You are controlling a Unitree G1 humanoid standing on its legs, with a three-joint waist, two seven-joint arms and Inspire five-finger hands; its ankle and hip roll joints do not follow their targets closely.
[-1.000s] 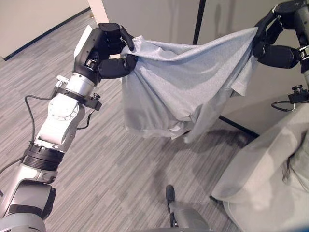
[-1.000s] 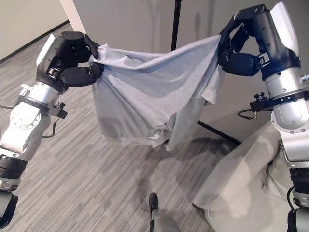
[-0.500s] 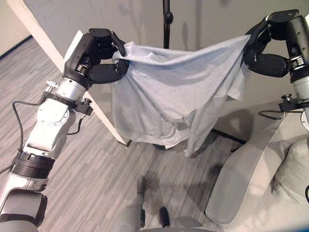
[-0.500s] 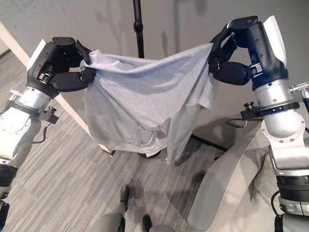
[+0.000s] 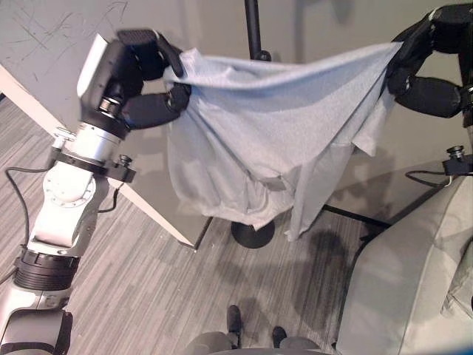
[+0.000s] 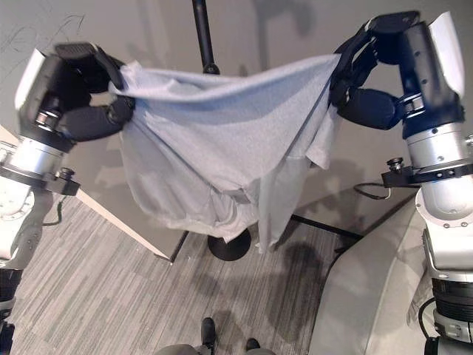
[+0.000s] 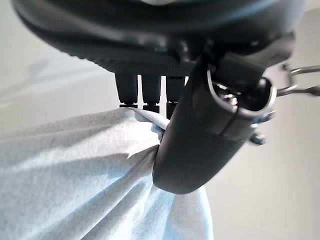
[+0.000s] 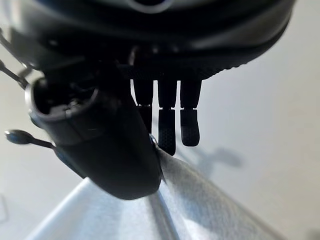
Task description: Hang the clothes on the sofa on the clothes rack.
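Note:
A light grey garment (image 5: 273, 133) hangs stretched in the air between my two hands, its lower part drooping in folds. My left hand (image 5: 144, 85) is shut on its left top corner, thumb pinching the cloth (image 7: 100, 175) against the fingers. My right hand (image 6: 377, 81) is shut on the right top corner (image 8: 200, 205) the same way. Behind the garment stands the clothes rack's black pole (image 5: 253, 26), its round base (image 5: 253, 234) showing on the floor below the cloth's hem.
A grey-covered sofa (image 5: 414, 274) fills the lower right. A pale wall (image 6: 244, 29) runs behind the rack, with a white panel edge (image 5: 151, 211) slanting down at the left. A black bar (image 6: 325, 228) lies along the floor by the wall. Striped grey carpet (image 5: 148, 296) lies in front.
The view has shifted, so the rack pole and its base now show nearer the middle behind the garment. Both hands keep their hold on the cloth's corners, still spread apart.

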